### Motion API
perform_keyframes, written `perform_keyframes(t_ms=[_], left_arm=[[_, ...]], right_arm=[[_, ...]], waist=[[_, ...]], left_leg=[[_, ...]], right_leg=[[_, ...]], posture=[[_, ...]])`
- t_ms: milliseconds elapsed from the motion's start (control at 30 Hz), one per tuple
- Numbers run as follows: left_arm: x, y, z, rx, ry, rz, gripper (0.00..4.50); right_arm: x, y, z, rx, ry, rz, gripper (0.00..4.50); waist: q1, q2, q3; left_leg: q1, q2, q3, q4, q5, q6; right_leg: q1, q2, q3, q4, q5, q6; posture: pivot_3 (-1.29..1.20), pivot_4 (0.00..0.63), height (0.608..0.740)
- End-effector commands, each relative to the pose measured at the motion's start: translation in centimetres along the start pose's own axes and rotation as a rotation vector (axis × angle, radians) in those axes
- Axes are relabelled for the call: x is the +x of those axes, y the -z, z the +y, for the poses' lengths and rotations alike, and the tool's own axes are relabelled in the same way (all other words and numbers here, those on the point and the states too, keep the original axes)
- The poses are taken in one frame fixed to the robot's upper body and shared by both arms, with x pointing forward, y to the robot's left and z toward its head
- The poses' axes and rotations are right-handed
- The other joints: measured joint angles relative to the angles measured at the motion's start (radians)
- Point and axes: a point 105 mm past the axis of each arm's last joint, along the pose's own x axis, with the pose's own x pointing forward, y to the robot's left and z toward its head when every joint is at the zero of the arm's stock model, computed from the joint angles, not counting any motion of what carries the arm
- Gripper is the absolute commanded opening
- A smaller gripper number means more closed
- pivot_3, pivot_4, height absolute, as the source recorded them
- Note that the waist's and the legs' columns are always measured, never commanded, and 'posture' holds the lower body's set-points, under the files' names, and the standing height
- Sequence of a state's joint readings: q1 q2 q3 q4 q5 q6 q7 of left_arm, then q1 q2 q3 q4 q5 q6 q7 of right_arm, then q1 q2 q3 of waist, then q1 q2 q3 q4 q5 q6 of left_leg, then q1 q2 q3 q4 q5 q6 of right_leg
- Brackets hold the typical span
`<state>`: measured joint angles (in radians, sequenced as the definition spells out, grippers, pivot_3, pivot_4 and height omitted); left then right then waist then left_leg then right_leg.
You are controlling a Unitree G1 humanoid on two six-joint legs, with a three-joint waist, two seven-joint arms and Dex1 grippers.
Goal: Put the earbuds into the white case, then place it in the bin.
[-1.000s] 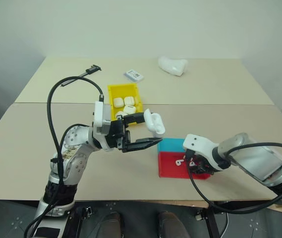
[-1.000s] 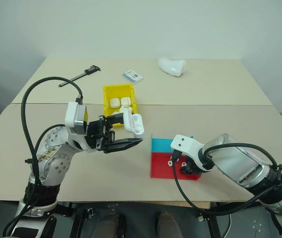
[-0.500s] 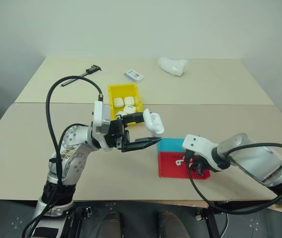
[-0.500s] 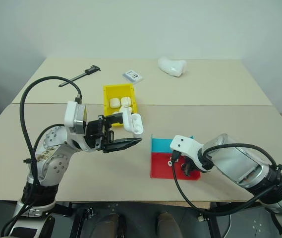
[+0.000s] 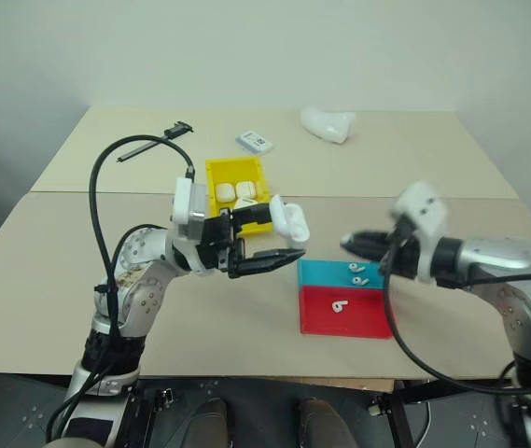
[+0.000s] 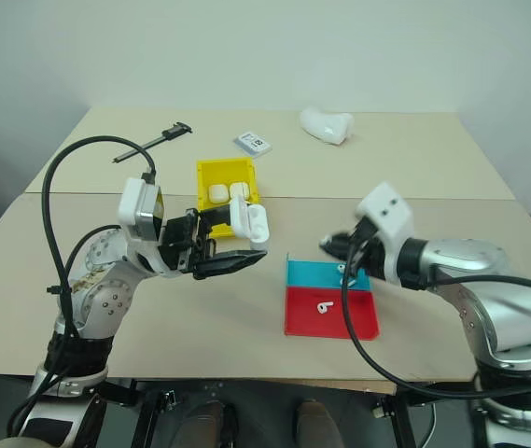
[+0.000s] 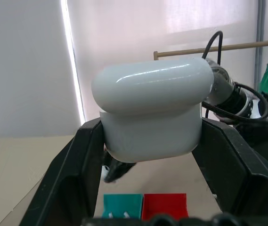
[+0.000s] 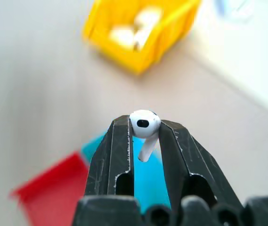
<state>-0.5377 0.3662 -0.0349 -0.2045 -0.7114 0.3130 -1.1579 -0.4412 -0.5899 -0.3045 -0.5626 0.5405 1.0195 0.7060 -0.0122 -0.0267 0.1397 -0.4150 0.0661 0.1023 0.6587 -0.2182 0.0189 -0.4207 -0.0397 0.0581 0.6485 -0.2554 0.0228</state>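
The left gripper [image 5: 267, 238] clamps the white case [image 5: 290, 224] above the table [image 5: 69, 271], just in front of the yellow bin [image 5: 216, 169]. Two earbuds [image 5: 358, 273] lie in the blue tray [image 5: 321, 273], one in the red tray [image 5: 377, 313]. The right gripper [image 8: 145, 134] pinches one earbud [image 8: 144, 123] — raised over the trays.

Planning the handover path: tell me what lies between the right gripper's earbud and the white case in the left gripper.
Nothing: in the left eye view only bare table shows between the earbud-holding right gripper and the white case held by the left gripper.
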Motion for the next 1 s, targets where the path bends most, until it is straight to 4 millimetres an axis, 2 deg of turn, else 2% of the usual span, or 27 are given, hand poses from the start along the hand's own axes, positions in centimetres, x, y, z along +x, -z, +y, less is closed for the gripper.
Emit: perform_keyframes(t_ms=[33, 167, 300, 500, 600, 1000], left_arm=[[0.8, -1.2, -0.1, 0.016, 0.064, -0.052, 2.83], [1.8, -1.5, 0.0, 0.016, 0.111, -0.081, 2.83], [2.6, -1.5, -0.3, 0.019, 0.149, -0.087, 2.83], [2.6, -1.3, -0.4, 0.013, 0.155, -0.072, 2.83], [2.6, -1.2, -0.4, 0.011, 0.154, -0.066, 2.83], [2.3, -1.3, -0.6, 0.021, 0.141, -0.051, 2.83]], right_arm=[[-1.7, -5.5, 0.6, 0.027, -0.052, -0.331, 0.61], [-2.9, -8.5, 2.2, 0.113, -0.203, -0.531, 0.61], [-3.3, -9.8, 4.2, 0.113, -0.314, -0.583, 0.61], [-2.6, -9.1, 7.2, 0.048, -0.394, -0.543, 0.61], [-2.0, -8.4, 8.0, 0.024, -0.407, -0.518, 0.61], [-0.4, -6.7, 7.4, -0.074, -0.327, -0.409, 0.61]], waist=[[-0.003, 0.0, 0.0], [-0.002, 0.001, 0.0], [-0.002, 0.001, 0.0], [-0.005, 0.001, 0.0], [-0.005, 0.001, 0.0], [-0.003, 0.001, 0.0]], left_leg=[[0.0, 0.0, 0.0, 0.0, 0.0, 0.0], [0.0, 0.0, 0.0, -0.001, 0.0, 0.0], [0.0, 0.0, 0.0, 0.0, 0.0, 0.0], [0.0, 0.0, -0.001, -0.001, 0.0, 0.0], [0.0, 0.0, -0.001, -0.001, 0.0, 0.0], [0.0, 0.0, -0.001, 0.0, 0.0, 0.0]], right_leg=[[0.0, 0.0, 0.0, 0.0, 0.0, 0.0], [0.0, 0.001, 0.0, 0.0, 0.0, 0.0], [0.0, 0.0, 0.0, 0.0, 0.0, 0.0], [0.0, 0.001, 0.0, 0.0, 0.0, 0.0], [0.0, 0.001, 0.0, 0.0, 0.0, 0.0], [0.0, 0.0, 0.0, 0.0, 0.0, 0.0]], posture=[[0.0, 0.15, 0.74], [0.0, 0.15, 0.74], [0.0, 0.15, 0.74], [0.0, 0.15, 0.74], [0.0, 0.15, 0.74], [0.0, 0.15, 0.74]])
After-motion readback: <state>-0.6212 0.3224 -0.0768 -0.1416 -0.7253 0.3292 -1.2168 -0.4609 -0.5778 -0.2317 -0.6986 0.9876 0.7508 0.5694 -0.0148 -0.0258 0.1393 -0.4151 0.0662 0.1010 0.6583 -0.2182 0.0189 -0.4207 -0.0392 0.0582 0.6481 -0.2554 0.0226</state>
